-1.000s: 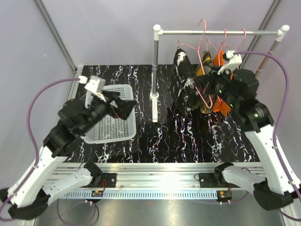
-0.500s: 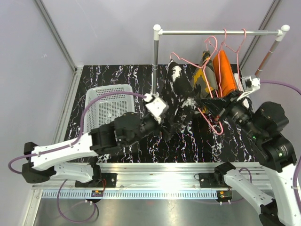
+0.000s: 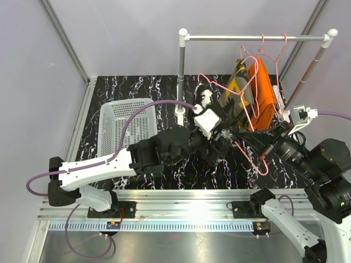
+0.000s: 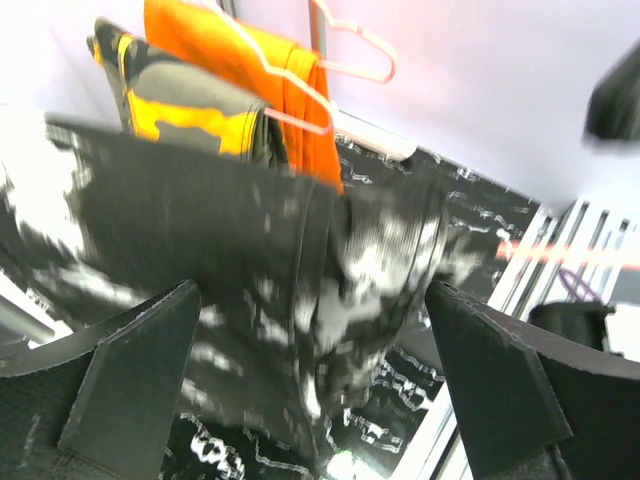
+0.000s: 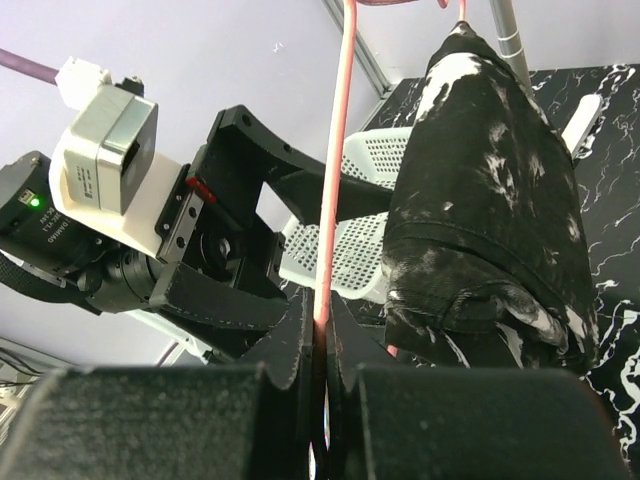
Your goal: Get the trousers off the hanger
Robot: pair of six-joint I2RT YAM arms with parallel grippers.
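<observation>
A: What was the cloth like?

B: All soft. The dark trousers (image 5: 490, 200) were blackish with white flecks and lay folded thick over a thin pink wire hanger (image 5: 335, 150). The camouflage trousers (image 3: 238, 86) were olive-grey with yellow patches, and the orange trousers (image 3: 266, 98) were plain. Both hung under the metal rail (image 3: 258, 37) at the upper right of the top view.

A: And the dark pair, where did it point?

B: It hung at the centre of the top view over the black, white-veined table (image 3: 164, 87), to the right of the white perforated basket (image 3: 118, 129). Its long axis ran from the upper centre downward and slightly right. The hanger was tilted.

A: The arms?

B: The left arm stretched low from the lower left to the centre. The left gripper (image 4: 315, 300) was spread wide, with the dark cloth filling the gap between its fingers. I couldn't tell whether they touched it. The right arm reached in from the lower right, and the right gripper (image 5: 322, 330) was pressed together on the hanger's wire.
</observation>
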